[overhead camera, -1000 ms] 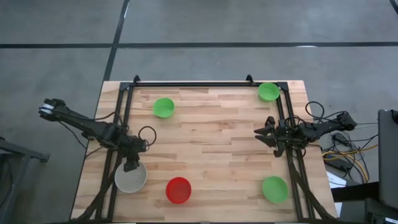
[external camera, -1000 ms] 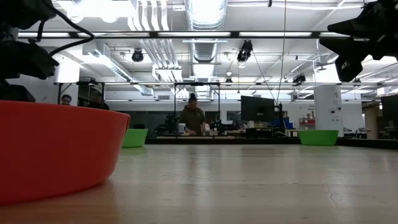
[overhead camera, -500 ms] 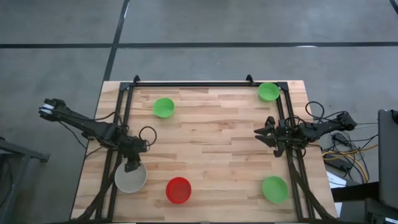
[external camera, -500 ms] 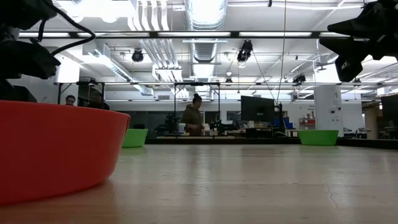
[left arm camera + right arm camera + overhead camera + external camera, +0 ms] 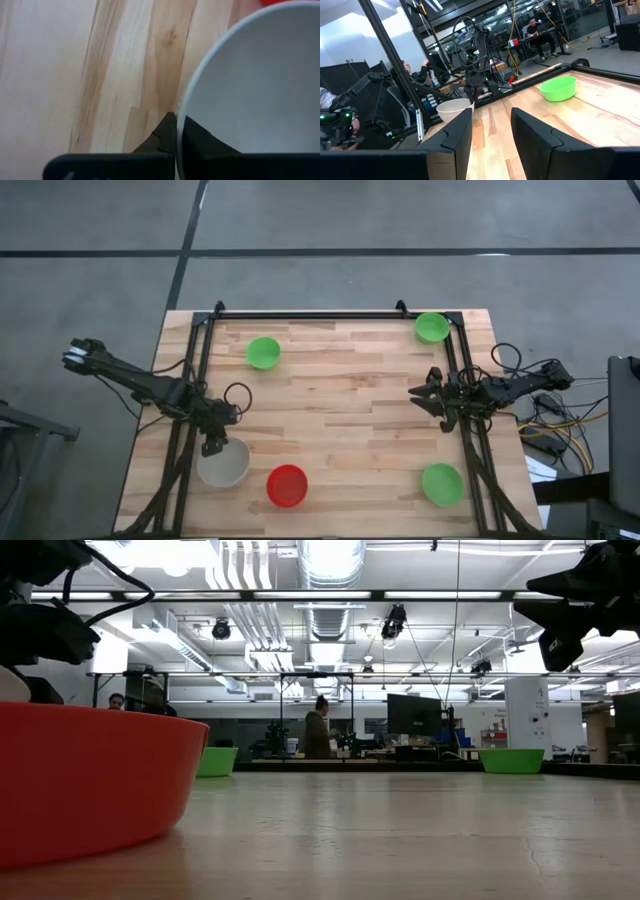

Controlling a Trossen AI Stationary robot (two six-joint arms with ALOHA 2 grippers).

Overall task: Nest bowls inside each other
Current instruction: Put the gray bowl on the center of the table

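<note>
An off-white bowl [image 5: 224, 465] sits near the table's front left, with my left gripper [image 5: 211, 446] shut on its far rim. Just to its right stands a red bowl [image 5: 287, 485], which fills the low view's left [image 5: 90, 780]. Green bowls stand at the far left [image 5: 263, 352], the far right corner [image 5: 432, 327] and the near right [image 5: 441, 483]. My right gripper [image 5: 420, 396] hovers open at the table's right side, holding nothing. In the right wrist view the off-white bowl [image 5: 454, 108] shows across the table. My left gripper pinches the off-white bowl's rim [image 5: 181, 116] on its far left side, one finger [image 5: 162, 136] outside the wall and the other [image 5: 202, 140] inside the hollow. The fingers slant steeply down from the far left. Whether the bowl's base is on the table, I cannot tell.
Black rails [image 5: 200, 370] run along the table's left, right and far sides. Bare wood lies across the middle [image 5: 340, 410]. A person [image 5: 322, 730] stands at benches in the room beyond the table.
My left gripper has taken hold of the off-white bowl's rim. The bowl has moved a little toward the table's right, nearer the red bowl, and its edge now shows above the red bowl in the low view.
</note>
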